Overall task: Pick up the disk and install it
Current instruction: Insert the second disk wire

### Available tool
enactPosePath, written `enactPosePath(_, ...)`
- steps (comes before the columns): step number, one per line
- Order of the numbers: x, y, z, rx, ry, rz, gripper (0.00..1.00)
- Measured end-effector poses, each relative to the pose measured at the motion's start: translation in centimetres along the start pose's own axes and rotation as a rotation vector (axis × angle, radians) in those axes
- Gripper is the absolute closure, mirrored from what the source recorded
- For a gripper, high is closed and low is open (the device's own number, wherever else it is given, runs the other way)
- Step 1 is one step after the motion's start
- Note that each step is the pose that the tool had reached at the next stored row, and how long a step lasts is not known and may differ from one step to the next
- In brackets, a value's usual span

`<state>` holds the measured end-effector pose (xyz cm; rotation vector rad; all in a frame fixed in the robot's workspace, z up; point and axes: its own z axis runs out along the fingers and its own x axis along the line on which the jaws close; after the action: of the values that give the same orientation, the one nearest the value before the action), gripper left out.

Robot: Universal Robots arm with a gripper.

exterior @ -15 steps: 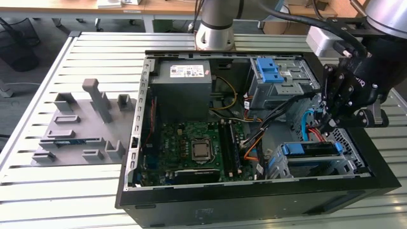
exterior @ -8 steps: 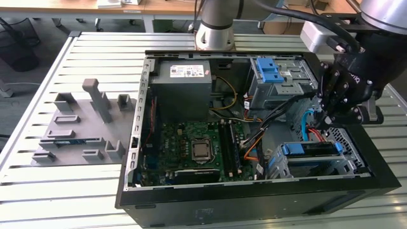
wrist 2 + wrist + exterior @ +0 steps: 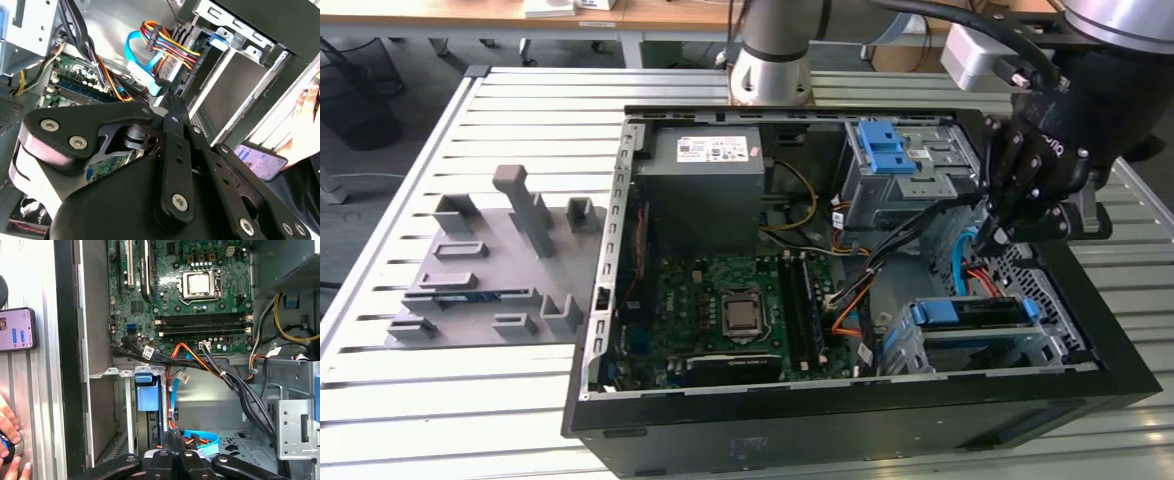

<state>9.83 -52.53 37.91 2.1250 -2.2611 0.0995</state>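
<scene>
The disk point(image 3: 970, 312) sits on edge in the lower drive bay at the front corner of the open computer case, on the exterior view's right; its blue carrier frames a dark body. In the first wrist view the blue tab of the disk point(image 3: 148, 391) stands in the bay slot. My gripper point(image 3: 998, 240) hangs above that bay, a little behind the disk and apart from it. Its black fingers are shut together with nothing between them, seen in both wrist views point(image 3: 170, 103) point(image 3: 178, 449). A light blue data cable point(image 3: 200, 439) lies just beyond the fingertips.
A metal drive cage point(image 3: 897, 160) with a blue latch stands behind the gripper. Bundled cables point(image 3: 854, 265) cross to the motherboard point(image 3: 734, 310). A grey fixture block point(image 3: 494, 260) lies on the exterior view's left. Beside the case a person's hand point(image 3: 10, 440) and a phone point(image 3: 16, 330) rest.
</scene>
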Motion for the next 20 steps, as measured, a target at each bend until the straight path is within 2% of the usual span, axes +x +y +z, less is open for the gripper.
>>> enactPosePath(5, -0.37, 0.02, -0.71, 0.0001, 0.0008, 0.0, 0.89)
enactPosePath(9, -1.16, 0.07, -0.86, 0.0009, 0.0134, 0.0, 0.89)
enactPosePath(12, -1.84, 0.11, -0.91, 0.0017, 0.027, 0.0, 0.89)
enactPosePath(15, -2.36, 0.13, -0.95, 0.0022, 0.0355, -0.001, 0.89)
enactPosePath(16, -2.5, 0.15, -0.95, 0.0024, 0.0383, -0.001, 0.83)
enactPosePath(17, -2.63, 0.15, -0.96, 0.0026, 0.0409, -0.001, 0.83)
enactPosePath(18, -2.72, 0.16, -0.96, 0.0028, 0.0448, -0.001, 0.76)
enactPosePath(20, -2.82, 0.16, -0.9, 0.0029, 0.0513, -0.001, 0.76)
